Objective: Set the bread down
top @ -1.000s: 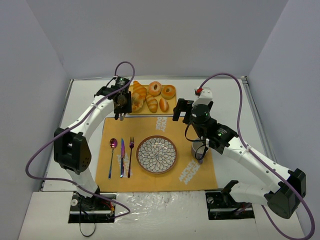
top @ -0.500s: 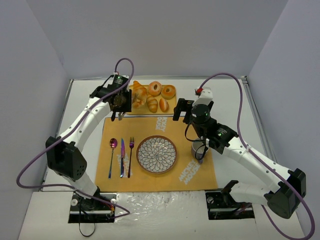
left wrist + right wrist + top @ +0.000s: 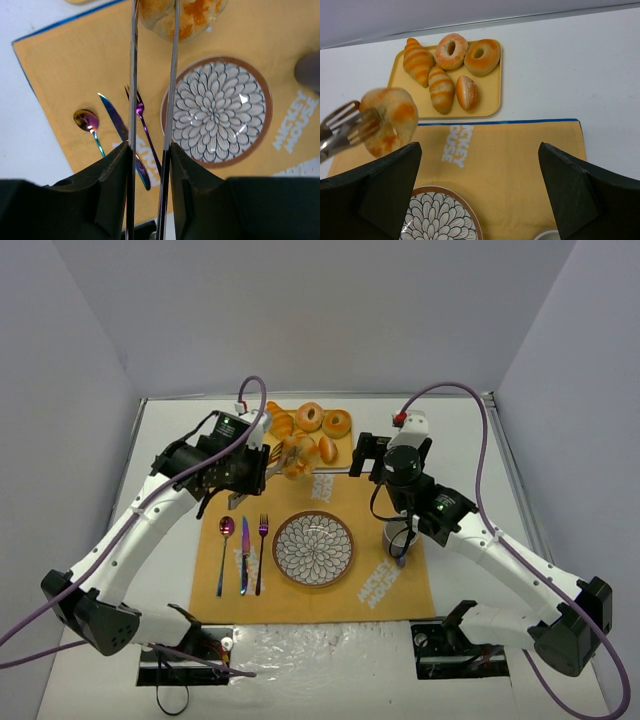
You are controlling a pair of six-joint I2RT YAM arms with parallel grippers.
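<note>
A bare, pale booth closed in around a white table (image 3: 470, 445).
From where I stand, a plain back wall (image 3: 320, 310), a left wall (image 3: 60, 390) and a right wall (image 3: 585, 360) box it in. The light is soft and even with faint shadows, and a thin rim (image 3: 360, 396) edges the table's far side.

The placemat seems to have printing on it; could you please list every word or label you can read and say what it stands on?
"MICKEY MOUSE": white print on the orange placemat, beside the plate, left wrist view.
"...CKEY / ...USE": second print near the placemat's far edge, right wrist view; only partly legible.
Top external view: both prints are too small to read.
The plate and the bun carry no text.
</note>
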